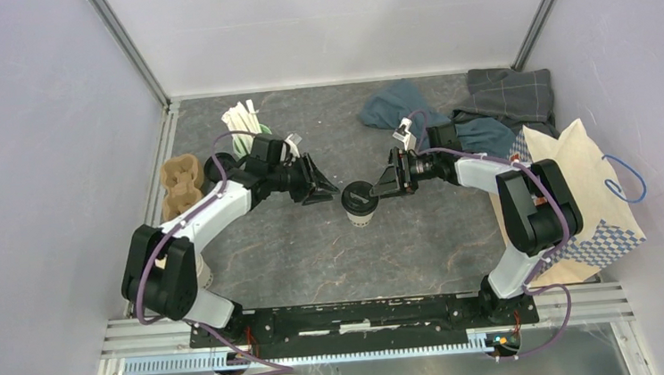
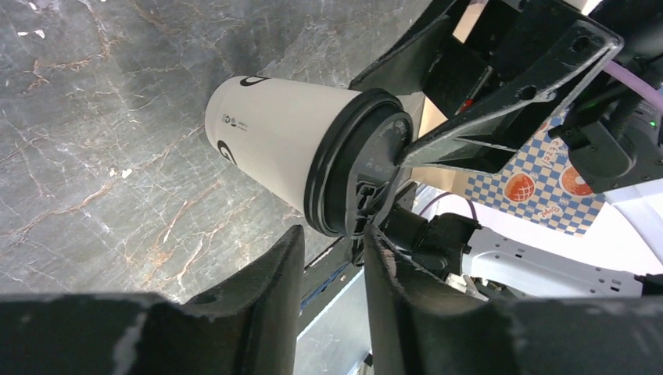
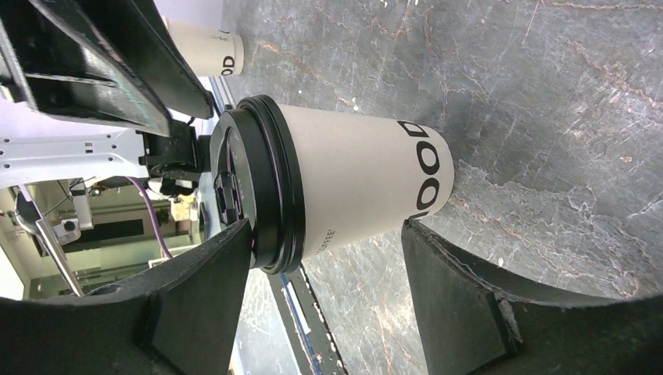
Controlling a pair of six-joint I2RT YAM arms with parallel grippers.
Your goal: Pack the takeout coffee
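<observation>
The takeout coffee (image 1: 360,209) is seen upright on the surface (image 1: 298,262), mid-scene between the two arms, with its black lid (image 1: 355,195) fitted. The right pincer (image 1: 384,183) is spread wide about it from the right, one fingertip at the lid rim and the other beside the lower cup wall. A firm clamp cannot be confirmed, so the grasping step is judged to be in hand. The left pincer (image 1: 323,191) is held just left of the cup, slightly parted and empty. Next, a squeeze, a lift and a carry rightward to the paper bag (image 1: 579,190) are called for. Bare room is offered on the near side; the crumpled cloths (image 1: 407,105) on the far side and the bag's edge are to be cleared.
</observation>
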